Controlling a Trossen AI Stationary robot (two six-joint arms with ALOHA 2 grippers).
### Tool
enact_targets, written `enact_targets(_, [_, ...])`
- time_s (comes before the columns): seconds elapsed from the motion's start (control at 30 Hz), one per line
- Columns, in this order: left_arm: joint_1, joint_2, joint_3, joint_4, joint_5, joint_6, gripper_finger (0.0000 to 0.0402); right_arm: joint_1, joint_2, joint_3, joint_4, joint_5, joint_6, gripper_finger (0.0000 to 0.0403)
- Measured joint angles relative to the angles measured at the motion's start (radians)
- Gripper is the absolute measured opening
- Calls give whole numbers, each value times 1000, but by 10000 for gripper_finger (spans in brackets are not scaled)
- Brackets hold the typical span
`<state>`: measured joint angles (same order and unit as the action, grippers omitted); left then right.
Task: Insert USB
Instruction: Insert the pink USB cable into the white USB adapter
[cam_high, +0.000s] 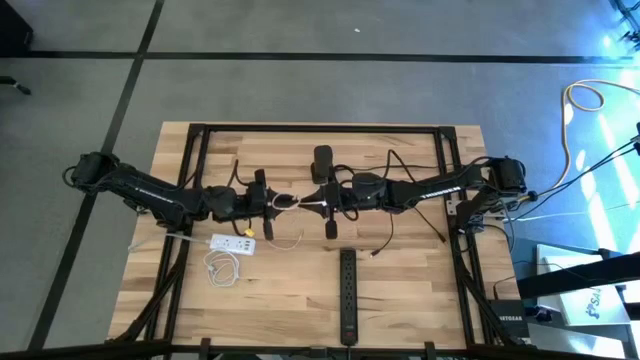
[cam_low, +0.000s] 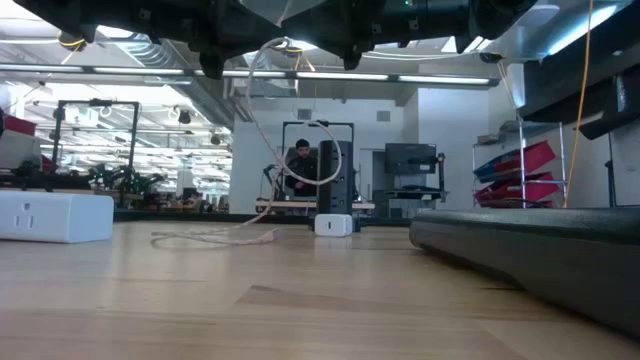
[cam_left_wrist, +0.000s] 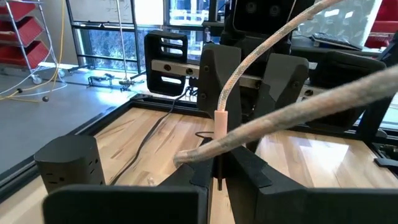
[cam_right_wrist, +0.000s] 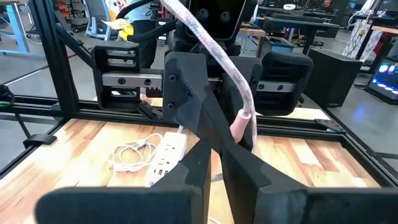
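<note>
White cable pinched between both closed grippers

Two arms, one white power strip, one black power strip, two white cables.

The high view looks straight down from well above on the whole wooden surface and both arms. The low view sits at surface height, level, facing across into the room. Each wrist view looks close along its own arm toward the other arm. The white power strip shows in the high, low and right wrist views.
</note>
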<state>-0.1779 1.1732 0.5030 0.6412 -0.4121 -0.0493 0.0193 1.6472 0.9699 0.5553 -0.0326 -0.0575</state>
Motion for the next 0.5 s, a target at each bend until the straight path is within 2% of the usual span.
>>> enact_targets(0.27, [-1, 0, 0, -5, 12, 2, 14, -30, -40, 1, -27, 74, -7, 30])
enact_targets(0.4, [-1, 0, 0, -2, 9, 3, 14, -36, -44, 1, -16, -1, 24, 41])
enact_targets(0.5, [-1, 0, 0, -2, 8, 0, 14, -31, -38, 1, -27, -16, 26, 48])
